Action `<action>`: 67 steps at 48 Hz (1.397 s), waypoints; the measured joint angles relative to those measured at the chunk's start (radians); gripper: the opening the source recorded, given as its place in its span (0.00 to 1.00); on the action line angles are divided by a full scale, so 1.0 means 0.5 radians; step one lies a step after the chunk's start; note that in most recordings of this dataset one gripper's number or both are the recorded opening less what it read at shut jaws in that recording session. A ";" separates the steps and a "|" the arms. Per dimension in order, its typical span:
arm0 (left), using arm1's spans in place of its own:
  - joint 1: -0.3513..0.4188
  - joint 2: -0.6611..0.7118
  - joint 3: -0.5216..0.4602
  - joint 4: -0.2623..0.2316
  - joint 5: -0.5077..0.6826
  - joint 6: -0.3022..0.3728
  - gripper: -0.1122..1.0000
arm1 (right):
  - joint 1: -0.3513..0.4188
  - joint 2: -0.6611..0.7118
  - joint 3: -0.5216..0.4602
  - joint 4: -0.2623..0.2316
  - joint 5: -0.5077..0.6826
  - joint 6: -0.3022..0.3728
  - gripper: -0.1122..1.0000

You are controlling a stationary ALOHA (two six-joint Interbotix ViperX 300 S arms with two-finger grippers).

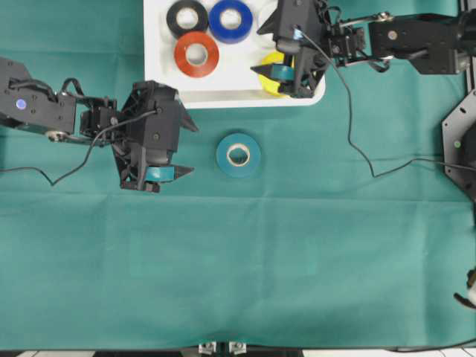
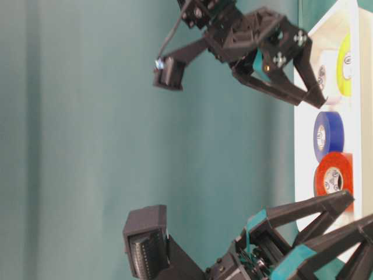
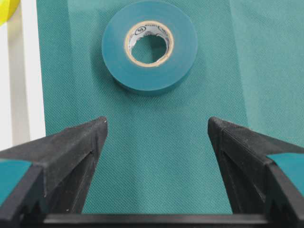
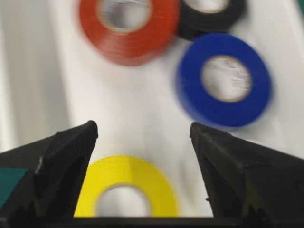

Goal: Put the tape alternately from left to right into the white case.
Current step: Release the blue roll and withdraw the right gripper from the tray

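The white case (image 1: 160, 67) sits at the far edge of the green cloth (image 1: 238, 260), near the middle. Five rolls of tape lie flat inside it. The black roll (image 1: 187, 17) and the blue roll (image 1: 230, 20) lie side by side at the far edge of the case, touching. The orange-red roll (image 1: 196, 53) lies just in front of them, near the left side of the case. The yellow roll (image 1: 274, 73) lies in the near right corner of the case, partly hidden under the right gripper (image 1: 265, 76). That claw hangs over the yellow roll with its two fingers wide apart, and it holds nothing. The teal roll (image 1: 238, 155) lies flat on the cloth, just in front of the near edge of the case. The left gripper (image 1: 190, 149) is just to the left of the teal roll, not touching it. Its fingers are wide apart too, and nothing is between them.
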 measured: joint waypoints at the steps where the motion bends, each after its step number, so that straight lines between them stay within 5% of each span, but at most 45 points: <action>1: 0.000 0.000 0.000 -0.003 0.003 0.000 0.84 | 0.009 -0.012 0.015 0.000 -0.009 0.000 0.87; 39: 0.000 0.000 -0.006 0.000 0.003 0.000 0.84 | 0.393 -0.261 0.328 0.000 -0.043 0.012 0.87; 67: -0.009 0.000 -0.006 -0.003 0.003 0.000 0.84 | 0.497 -0.270 0.377 0.000 -0.040 0.015 0.87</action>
